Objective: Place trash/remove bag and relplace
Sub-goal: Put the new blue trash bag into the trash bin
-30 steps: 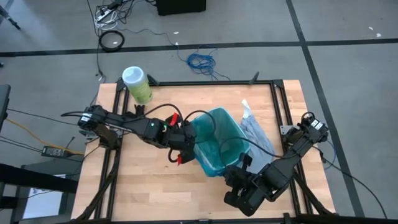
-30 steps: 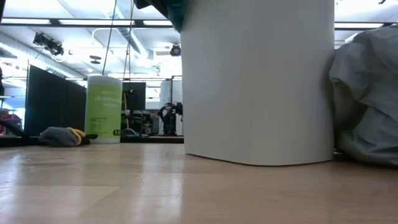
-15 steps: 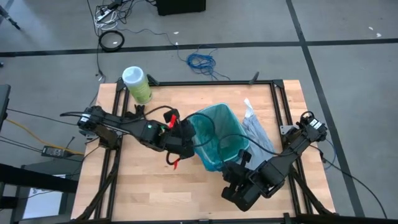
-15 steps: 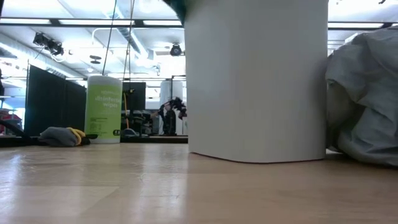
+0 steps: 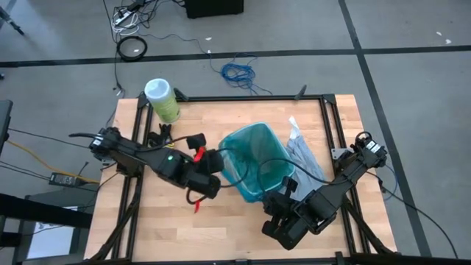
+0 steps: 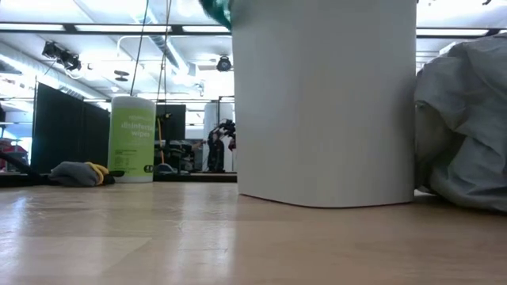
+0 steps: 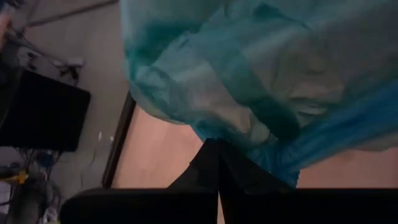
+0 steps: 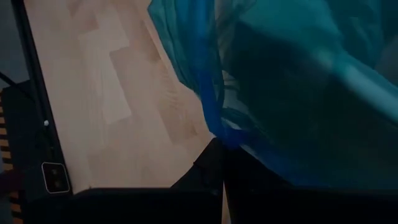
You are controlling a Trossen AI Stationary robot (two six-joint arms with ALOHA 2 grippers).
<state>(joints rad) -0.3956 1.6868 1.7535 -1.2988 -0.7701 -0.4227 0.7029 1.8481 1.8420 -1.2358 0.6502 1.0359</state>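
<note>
A teal-green translucent bag (image 5: 254, 158) is spread over the mouth of the white bin (image 6: 325, 103), which stands on the table. My left gripper (image 5: 218, 163) is at the bin's left side, shut on the teal plastic. My right gripper (image 5: 283, 193) is at the bin's near right corner, also shut on it. The pale grey bag (image 5: 302, 151) lies crumpled on the table right of the bin and bulges against it in the low view (image 6: 463, 119). No trash scraps show. My left gripper (image 7: 217, 149) pinches a bunched bit of the teal bag's rim (image 7: 249, 134) on the bin's left side, coming slanted down from the table's left. The plastic fans out from the fingertips, up over the bin. My right gripper (image 8: 222, 146) pinches a gathered fold of the teal bag's edge (image 8: 225, 127) at the bin's near right corner, coming from the near right. The plastic runs drawn from the fingertips toward the bin.
A green wipes canister (image 5: 162, 99) stands at the table's far left corner. A grey and yellow cloth (image 6: 79, 172) lies left of it in the low view. Bare wood lies near and left of the bin. Black frame rails edge the table.
My left gripper drew back toward the table's left and near edge with the teal rim. The bag stayed spread open over the bin. The bin shifted slightly on the table. My right gripper edged in toward the bin.
</note>
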